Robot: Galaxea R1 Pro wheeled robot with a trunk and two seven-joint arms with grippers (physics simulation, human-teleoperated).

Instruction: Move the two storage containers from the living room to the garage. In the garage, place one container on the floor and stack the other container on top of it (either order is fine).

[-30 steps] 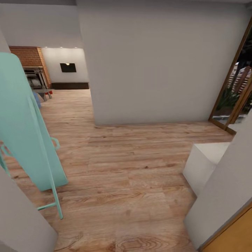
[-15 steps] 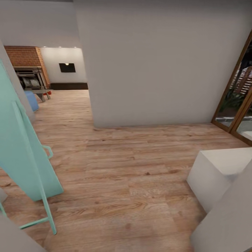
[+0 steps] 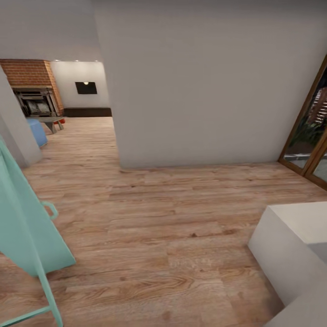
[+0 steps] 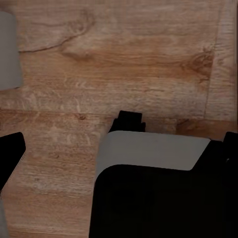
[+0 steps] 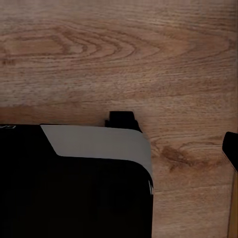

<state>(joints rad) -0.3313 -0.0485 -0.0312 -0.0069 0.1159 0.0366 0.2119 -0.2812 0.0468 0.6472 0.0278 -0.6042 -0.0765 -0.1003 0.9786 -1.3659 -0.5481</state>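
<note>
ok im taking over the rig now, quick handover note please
Grippers: both wrist views look down past dark robot bodywork at the floor; I cannot tell whether either is open or shut, and no load shows.
Location: light wood-plank floor of a hallway, white wall ahead, brick fireplace in the room beyond, mint-green leaning panel at left.
Done: nothing that shows.
Left: find both containers, carry to the garage, stack.

Floor (image 3: 172,218) is light wood plank, warm tan with darker grain swirls and knots. Big wall (image 3: 204,81) in the middle is plain off-white. Lower left there's a mint-green panel (image 3: 22,227) on a matching thin frame. Upper left: red-brick fireplace (image 3: 32,75), a blue seat (image 3: 36,131), a dark baseboard strip. Right edge has a brown-framed door (image 3: 309,136), and a white block (image 3: 290,245) sits lower right.
</note>
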